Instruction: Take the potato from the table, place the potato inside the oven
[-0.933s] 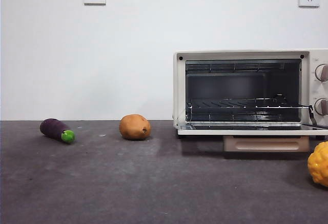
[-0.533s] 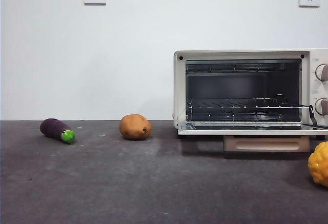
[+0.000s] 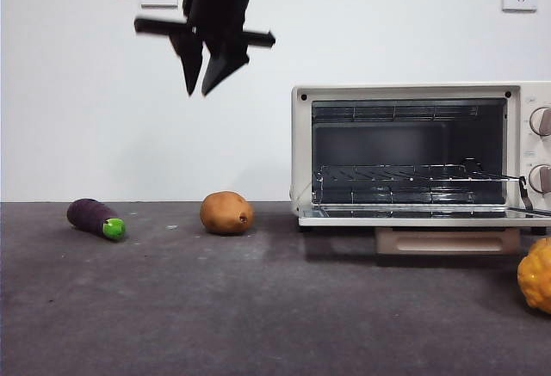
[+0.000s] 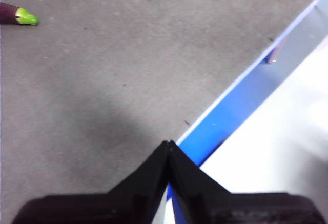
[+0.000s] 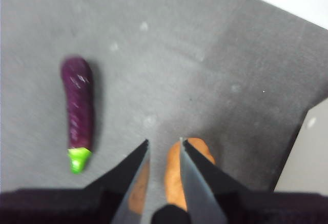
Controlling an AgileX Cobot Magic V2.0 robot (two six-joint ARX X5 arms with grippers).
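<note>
The right gripper [image 3: 205,83] hangs high above the table [image 3: 258,307] with its jaws parted only a sliver and nothing between them; its wrist view looks straight down onto the potato [image 5: 177,175], so the line of descent is roughly correct. Seen from the front, the potato [image 3: 227,212] lies on the table at about 6 o'clock from the gripper, well below it, untouched. The oven [image 3: 413,157] stands at 3 o'clock from the potato, its door down and its wire rack exposed. An eggplant [image 3: 95,218] lies at 9 o'clock, well apart, and a bumpy yellow lump [image 3: 535,274] sits at the far right edge. Judgement: the step in hand is the approach. The jaws should widen well past the potato's short axis before the drop, come down centred, and close across its middle. The skin looks smooth, so an off-centre pinch risks a slip. The left gripper [image 4: 168,149] waits near the table edge, jaws pressed together, empty.
</note>
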